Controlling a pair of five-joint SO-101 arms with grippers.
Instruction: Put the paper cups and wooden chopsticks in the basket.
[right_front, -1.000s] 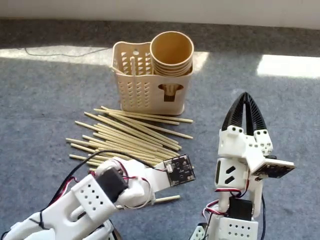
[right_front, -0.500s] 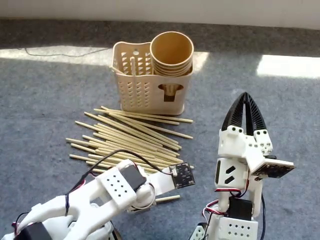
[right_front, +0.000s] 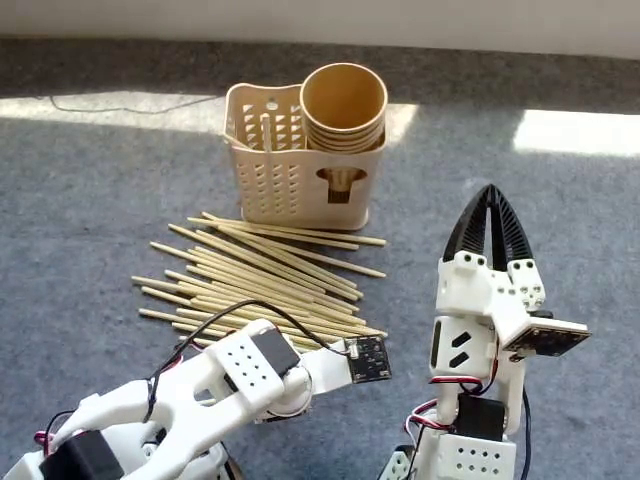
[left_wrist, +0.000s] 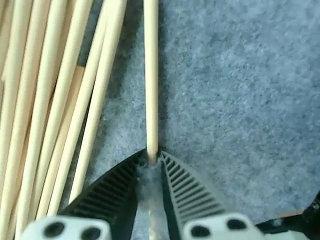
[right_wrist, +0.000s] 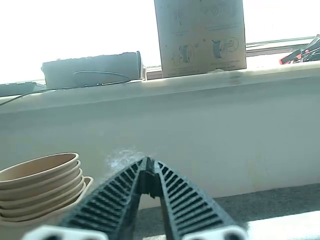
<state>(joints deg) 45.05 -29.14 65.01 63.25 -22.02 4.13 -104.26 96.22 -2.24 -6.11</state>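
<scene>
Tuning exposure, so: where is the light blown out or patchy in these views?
High view: sun patches on the carpet beside the basket; the chopsticks lie in shade. Right wrist view: window washed out white above the sill. Left wrist view: even light, soft shadow beside the gripped chopstick.

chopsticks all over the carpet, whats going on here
The left gripper is shut on the middle of one chopstick beside the loose pile on the grey carpet. The paper cups already sit stacked in the basket, with the pile lying in front of it. The right gripper stands upright off to the side, shut and empty.
</scene>
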